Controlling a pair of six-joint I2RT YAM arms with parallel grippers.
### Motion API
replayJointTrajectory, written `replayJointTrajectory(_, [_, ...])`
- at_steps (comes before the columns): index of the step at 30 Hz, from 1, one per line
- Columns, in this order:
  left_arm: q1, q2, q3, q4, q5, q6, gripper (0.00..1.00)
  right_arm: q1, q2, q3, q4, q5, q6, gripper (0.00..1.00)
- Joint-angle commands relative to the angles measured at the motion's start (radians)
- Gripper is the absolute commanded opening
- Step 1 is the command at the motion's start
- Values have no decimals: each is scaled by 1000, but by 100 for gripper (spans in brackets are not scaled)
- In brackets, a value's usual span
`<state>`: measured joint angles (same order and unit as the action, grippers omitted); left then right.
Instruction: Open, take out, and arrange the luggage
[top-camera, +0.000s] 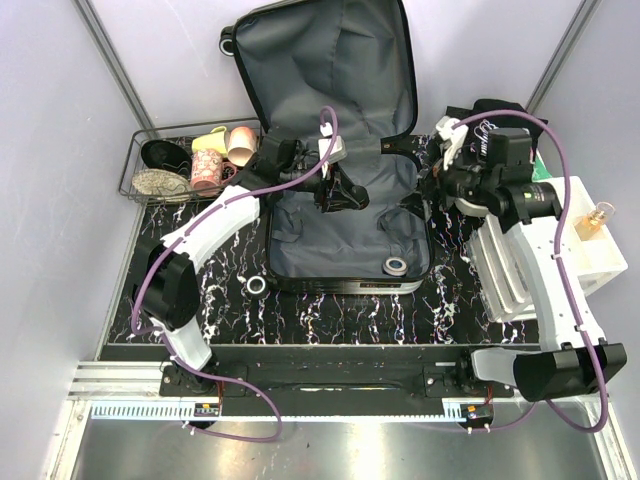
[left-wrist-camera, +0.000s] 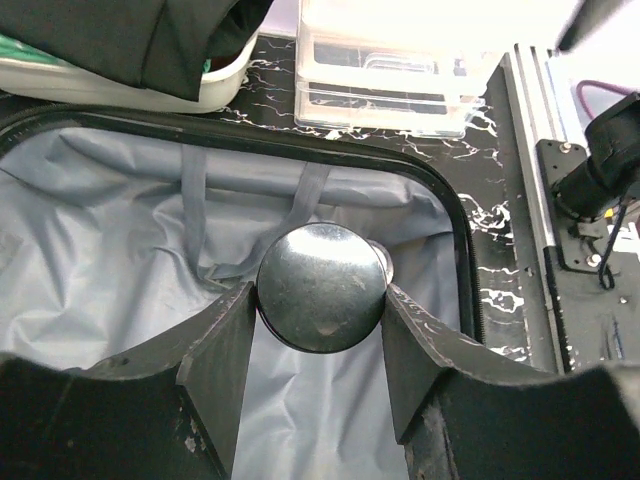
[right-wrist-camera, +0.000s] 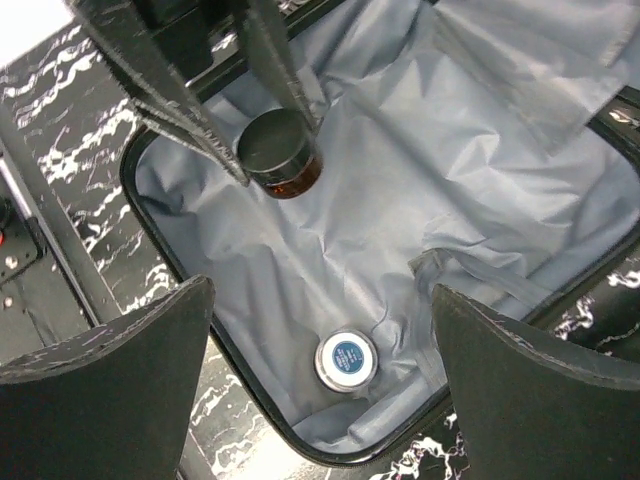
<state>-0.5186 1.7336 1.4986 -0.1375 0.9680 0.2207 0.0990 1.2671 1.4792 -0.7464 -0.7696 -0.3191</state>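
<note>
The luggage (top-camera: 340, 240) lies open on the table, its lid (top-camera: 325, 70) leaning on the back wall and its grey lining showing. My left gripper (top-camera: 340, 192) is over the base half, shut on a black-lidded amber jar (left-wrist-camera: 320, 288), which also shows in the right wrist view (right-wrist-camera: 280, 155). My right gripper (top-camera: 437, 190) is open and empty at the suitcase's right edge. Seen from it (right-wrist-camera: 322, 290), a small round tin with a blue label (right-wrist-camera: 346, 360) lies on the lining near the front right corner (top-camera: 397, 265).
A black wire basket (top-camera: 135, 165) with cups and bowls stands at the back left. White bins (top-camera: 590, 270) stand on the right, with a perfume bottle (top-camera: 596, 220) on them. Dark clothing (top-camera: 490, 112) lies at the back right. A small round tin (top-camera: 257, 286) lies left of the suitcase.
</note>
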Motion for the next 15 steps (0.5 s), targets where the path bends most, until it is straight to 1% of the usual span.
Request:
replayJointTrajectory(1, [3, -55, -17, 61, 29, -103, 19, 51, -8, -46, 25, 10, -117, 99])
replayJointTrajectory(4, [5, -34, -3, -40, -61, -23, 19, 51, 0, -68, 45, 49, -80, 100])
replayJointTrajectory(5, [8, -23, -3, -60, -134, 21, 19, 51, 3, -72, 53, 84, -45, 100])
replayJointTrajectory(7, [14, 33, 26, -138, -210, 60, 18, 51, 9, -89, 79, 122, -9, 100])
replayJointTrajectory(8, [15, 58, 38, -155, -272, 74, 18, 51, 15, -94, 85, 148, 6, 100])
replayJointTrajectory(9, [23, 105, 58, -168, -296, 75, 19, 51, 20, -102, 94, 154, 9, 100])
replayJointTrajectory(11, [28, 144, 63, -157, -349, 77, 19, 53, 41, -102, 101, 179, 17, 100])
replayJointTrajectory(15, [28, 248, 55, -67, -383, 56, 21, 53, 100, -99, 116, 216, 32, 100])
